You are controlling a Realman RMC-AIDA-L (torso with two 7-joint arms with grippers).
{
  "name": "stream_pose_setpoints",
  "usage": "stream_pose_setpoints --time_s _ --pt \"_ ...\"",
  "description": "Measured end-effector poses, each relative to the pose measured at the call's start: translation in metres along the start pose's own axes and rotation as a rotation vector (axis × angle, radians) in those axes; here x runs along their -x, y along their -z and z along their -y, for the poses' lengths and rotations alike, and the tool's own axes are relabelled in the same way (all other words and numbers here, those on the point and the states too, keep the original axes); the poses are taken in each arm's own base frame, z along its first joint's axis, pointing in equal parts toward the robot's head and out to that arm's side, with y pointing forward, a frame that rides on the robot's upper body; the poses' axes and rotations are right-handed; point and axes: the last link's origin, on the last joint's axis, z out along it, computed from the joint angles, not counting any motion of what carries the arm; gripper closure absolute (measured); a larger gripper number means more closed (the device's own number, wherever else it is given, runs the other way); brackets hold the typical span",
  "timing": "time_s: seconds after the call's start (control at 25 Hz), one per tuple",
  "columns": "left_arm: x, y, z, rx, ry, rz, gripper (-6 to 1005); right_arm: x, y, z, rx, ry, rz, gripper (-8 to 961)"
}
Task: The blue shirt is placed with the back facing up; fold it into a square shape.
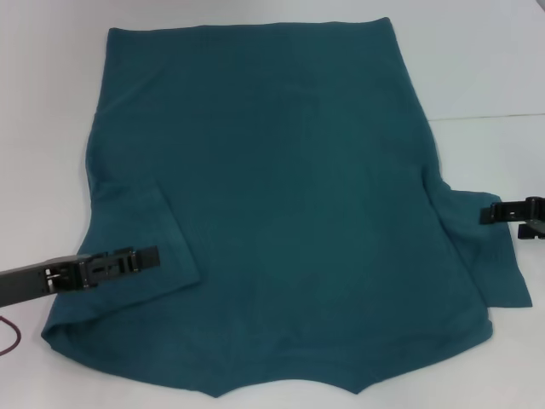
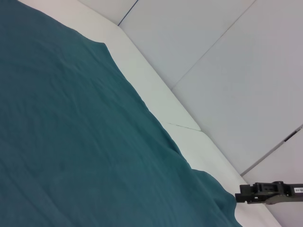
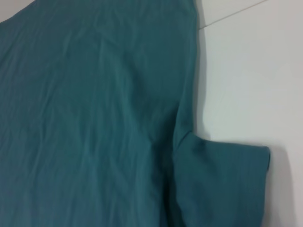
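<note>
One shirt (image 1: 272, 204), dark teal-blue and plain on the side facing up, lies spread flat on a white table (image 1: 485, 60), filling most of the head view. Its hem runs along the far edge and its collar end is nearest the robot. No containers appear anywhere in view. Two sleeves show: the one on the robot's left is folded inward over the body of the shirt, and the one on the right spreads outward onto the table. Two grippers are in view, one on each side. The left gripper (image 1: 153, 256) reaches in low from the left, its tip over the folded sleeve; whether its fingers are spread or closed cannot be told. The right gripper (image 1: 487, 213) sits at the outer edge of the right sleeve, and its finger state also cannot be told. The left wrist view shows the shirt's long side edge against the table, with the right gripper far off. The right wrist view shows the right sleeve lying flat beside the shirt body.
</note>
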Motion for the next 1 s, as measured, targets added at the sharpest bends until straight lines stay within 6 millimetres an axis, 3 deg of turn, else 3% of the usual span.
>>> stream_pose_setpoints --time_s 0.56,0.96,1.0 --pt "-0.005 -0.001 0.0 -0.004 0.005 -0.017 264 -0.003 -0.02 -0.01 0.011 0.006 0.014 25" --pt "-0.008 -0.004 -0.002 0.005 -0.001 -0.024 263 -0.002 -0.021 -0.012 0.018 -0.01 0.01 147" --pt "-0.009 -0.004 -0.002 0.005 0.0 -0.025 264 -0.002 -0.021 -0.012 0.017 -0.011 0.011 224"
